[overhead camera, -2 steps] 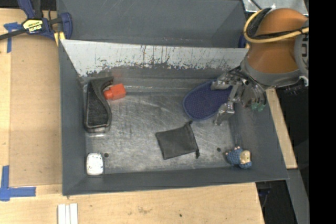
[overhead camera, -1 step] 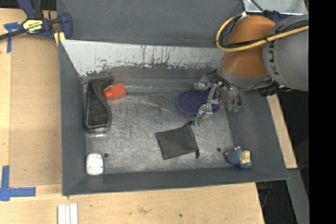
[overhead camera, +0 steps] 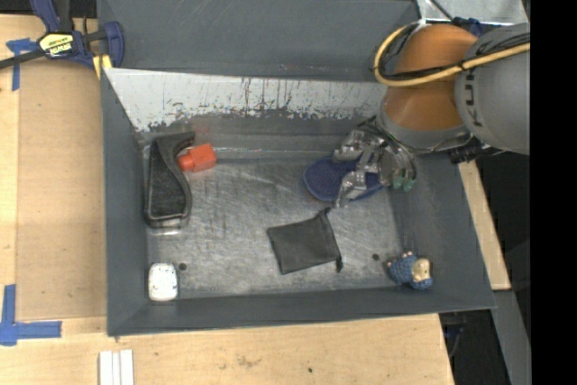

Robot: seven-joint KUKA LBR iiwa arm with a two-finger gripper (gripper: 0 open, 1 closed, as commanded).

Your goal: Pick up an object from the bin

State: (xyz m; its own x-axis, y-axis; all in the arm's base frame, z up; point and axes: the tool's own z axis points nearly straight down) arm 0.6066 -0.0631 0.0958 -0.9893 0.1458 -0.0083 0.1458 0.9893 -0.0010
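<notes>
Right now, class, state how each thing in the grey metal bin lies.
Dark blue rounded cap: partly under the end effector.
Dark grey flat square pad: lying flat, mid-floor.
Long black brush: lying by the left wall.
Small orange block: beside the brush's far end.
Small white rounded piece: near-left corner.
Blue-and-yellow toy figure: near-right corner.

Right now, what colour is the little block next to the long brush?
Orange. The block shows best in the camera view, beside the black brush.

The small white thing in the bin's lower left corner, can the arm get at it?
Probably yes. The small white thing lies alone on bare floor, and only the flat dark square lies roughly between it and the arm. The corner walls close by may crowd it.
</notes>
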